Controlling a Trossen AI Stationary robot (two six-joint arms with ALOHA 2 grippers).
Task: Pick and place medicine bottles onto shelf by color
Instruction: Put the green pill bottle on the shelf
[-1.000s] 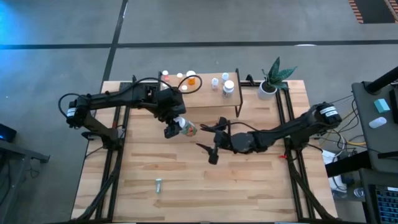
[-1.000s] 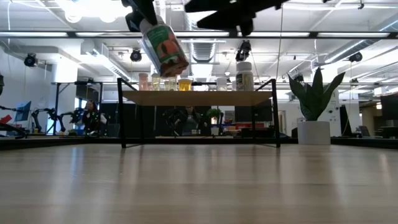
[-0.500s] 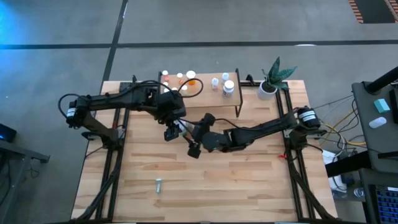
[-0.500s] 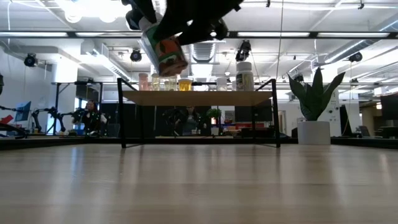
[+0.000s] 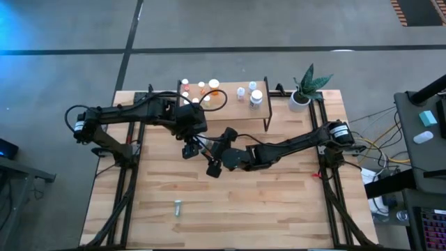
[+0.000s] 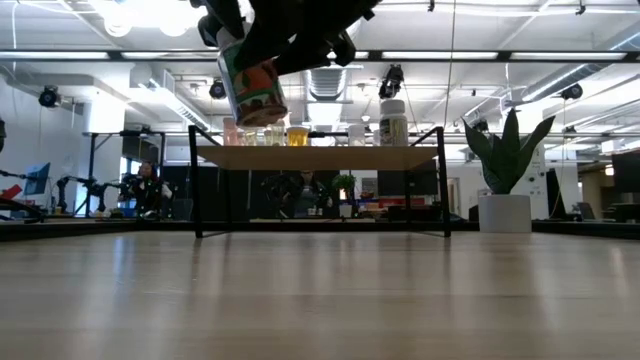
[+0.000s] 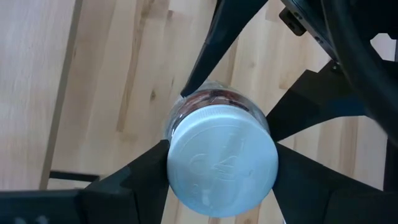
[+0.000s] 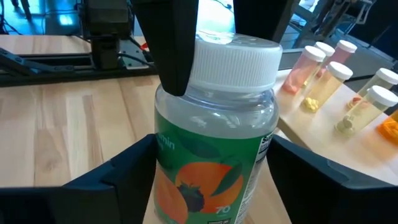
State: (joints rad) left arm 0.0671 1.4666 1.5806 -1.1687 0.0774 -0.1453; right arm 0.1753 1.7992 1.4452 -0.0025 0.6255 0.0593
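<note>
1. Under both arms lies the wood-plank table [image 5: 279,209]. It takes up most of the high view.
2. From the left side, the left arm [image 5: 125,115] reaches in toward the table's middle. The right arm [image 5: 300,143] stretches in from the right side to meet it there.
3. Along the far edge stands the shelf [image 6: 320,157], a light-wood board on thin black legs. A potted plant [image 5: 300,100] stands just beside its right end.
4. In front of the shelf and well above the tabletop hangs the held bottle [image 6: 250,85]. It is clear with a white cap, and its green label shows an orange fruit. It is tilted slightly.
5. The left gripper [image 5: 194,141] is clamped on this bottle's white cap, one dark finger [image 7: 134,177] against each side.
6. The right gripper [image 8: 211,168] is around the same bottle's body, lower down. I cannot tell whether it is gripping.
7. On the shelf stands a row of small white-capped vials [image 8: 329,78], with pink, yellow and orange among them. A larger white-capped bottle [image 5: 256,97] stands near the right end.
8. Near the table's front-left, well apart from everything else, lies one small vial [image 5: 177,206].
</note>
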